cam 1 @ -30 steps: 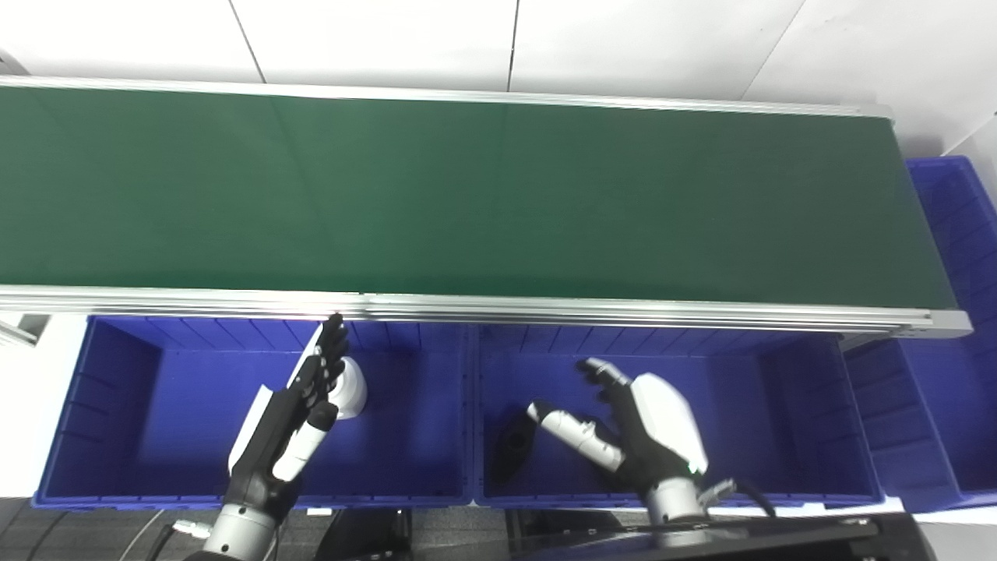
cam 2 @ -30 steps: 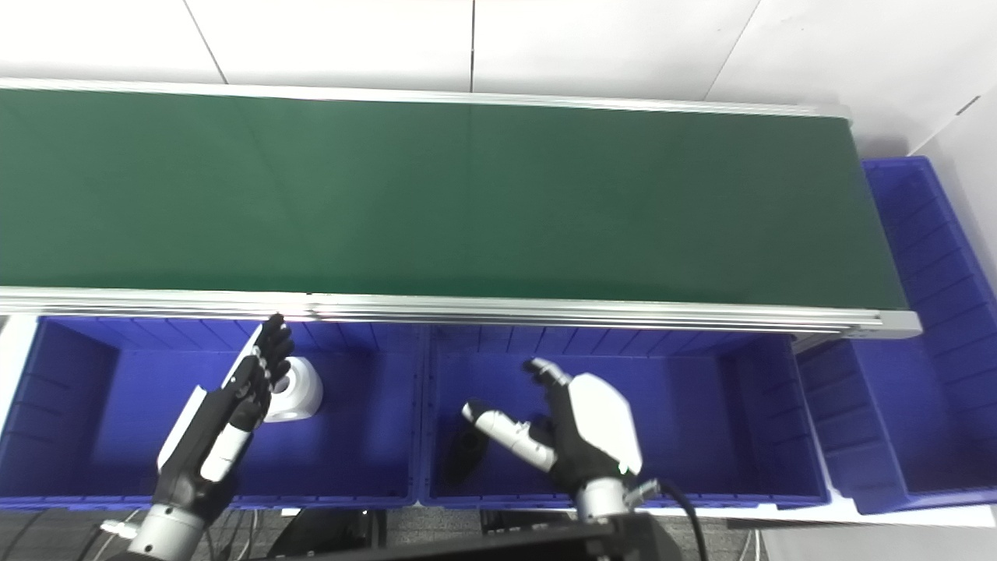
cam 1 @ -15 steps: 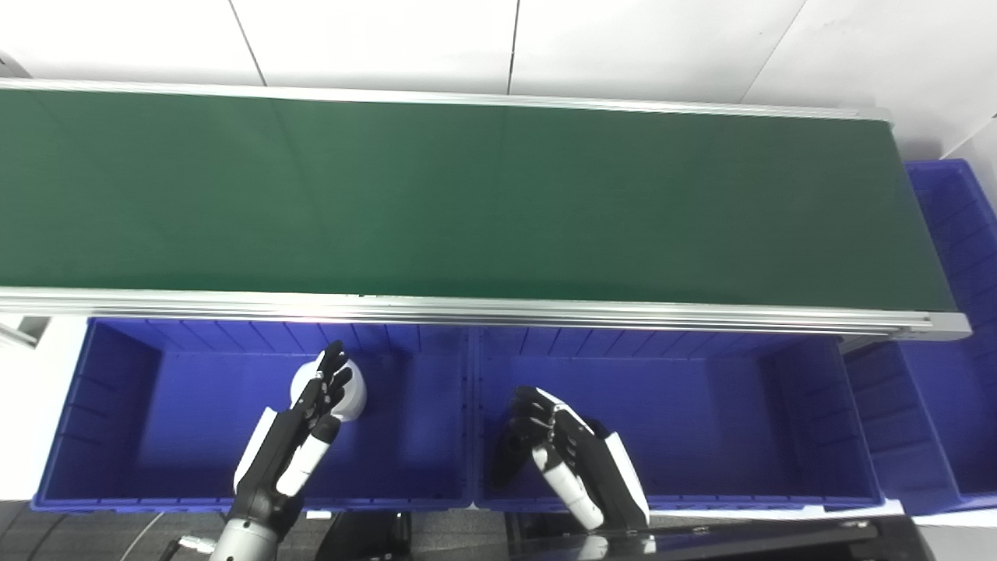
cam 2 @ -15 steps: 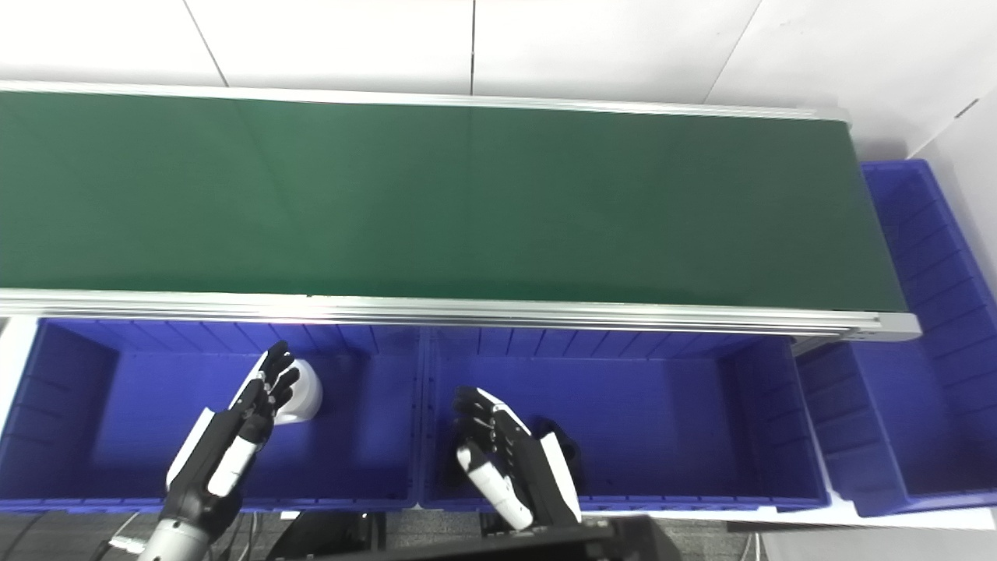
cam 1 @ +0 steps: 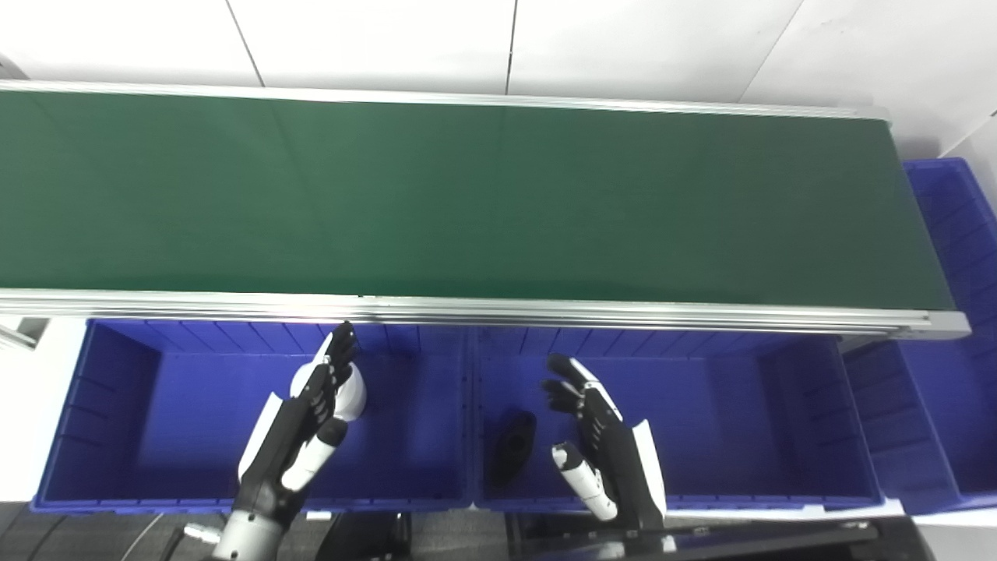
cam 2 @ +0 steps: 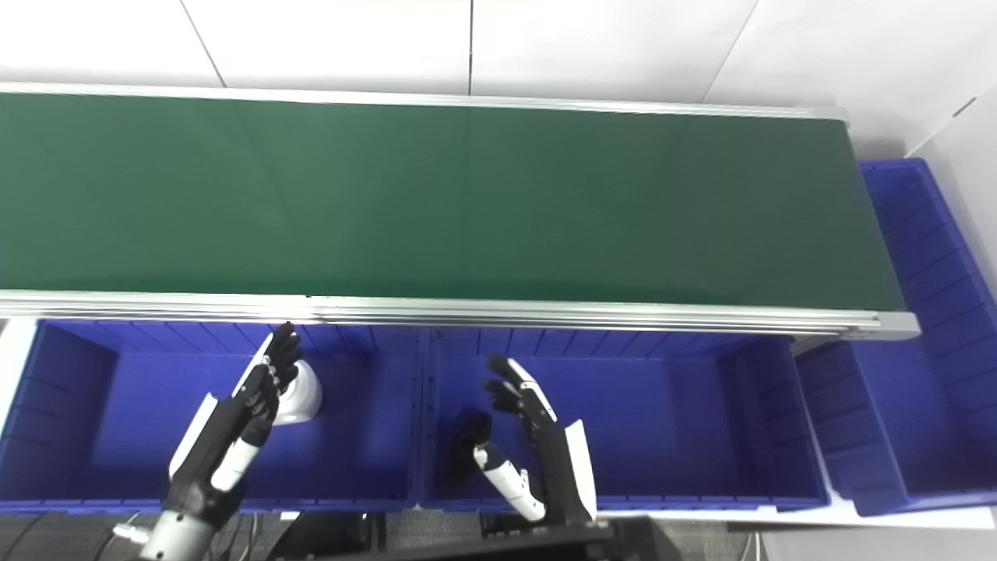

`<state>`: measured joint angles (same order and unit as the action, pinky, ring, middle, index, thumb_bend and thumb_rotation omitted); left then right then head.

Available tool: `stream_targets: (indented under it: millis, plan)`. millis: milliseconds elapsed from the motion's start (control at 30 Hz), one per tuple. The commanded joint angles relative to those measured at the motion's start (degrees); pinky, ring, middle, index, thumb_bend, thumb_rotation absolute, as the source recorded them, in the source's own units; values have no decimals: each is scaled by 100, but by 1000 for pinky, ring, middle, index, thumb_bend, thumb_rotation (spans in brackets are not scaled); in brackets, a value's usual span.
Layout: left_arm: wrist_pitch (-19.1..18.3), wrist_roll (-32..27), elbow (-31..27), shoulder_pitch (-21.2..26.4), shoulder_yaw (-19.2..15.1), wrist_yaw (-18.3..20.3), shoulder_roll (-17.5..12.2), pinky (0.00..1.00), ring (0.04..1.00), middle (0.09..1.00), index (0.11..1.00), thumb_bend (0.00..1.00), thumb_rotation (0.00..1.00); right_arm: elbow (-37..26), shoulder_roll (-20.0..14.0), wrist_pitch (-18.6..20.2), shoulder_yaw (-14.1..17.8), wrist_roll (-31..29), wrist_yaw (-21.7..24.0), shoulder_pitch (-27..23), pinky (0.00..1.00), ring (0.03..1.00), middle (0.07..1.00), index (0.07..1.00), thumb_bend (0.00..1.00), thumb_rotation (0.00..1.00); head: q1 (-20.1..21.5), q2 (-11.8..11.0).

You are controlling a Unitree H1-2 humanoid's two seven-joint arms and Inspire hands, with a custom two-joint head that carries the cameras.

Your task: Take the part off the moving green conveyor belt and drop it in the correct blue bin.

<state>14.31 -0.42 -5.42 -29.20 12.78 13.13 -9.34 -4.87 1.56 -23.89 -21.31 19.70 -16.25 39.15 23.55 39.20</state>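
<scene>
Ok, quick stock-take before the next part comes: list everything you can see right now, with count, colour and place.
conveyor belt: one, green, across the far side, nothing on it
bins: three, blue, two side by side below the belt, one at the belt's right end
white part: one, in the left bin
black part: one, in the middle bin
left hand: open, over the left bin
right hand: open, over the middle bin
</scene>
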Motion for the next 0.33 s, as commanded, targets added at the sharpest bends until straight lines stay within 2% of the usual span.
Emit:
stream_targets:
  millis: [0,133,300]
  plan:
    - [406,8,-31,-4,-12,-39,29,996,992,1000,1000,851,894,91,112,-303,-365,330,-719,-111,858,901,946,960,847,993,-30,-39]
    - [643,17,20,-2,-46,-86,92,980,990,1000,1000,883,896,232,-150,-303,-665,490,-1388,-331,888,936,971,995,845,1000,-47,-36]
    - [773,45,-1,-40,-73,-136,113,979,987,1000,1000,906,907,262,-313,-302,-870,578,-1620,-405,880,934,974,990,850,1000,-116,24]
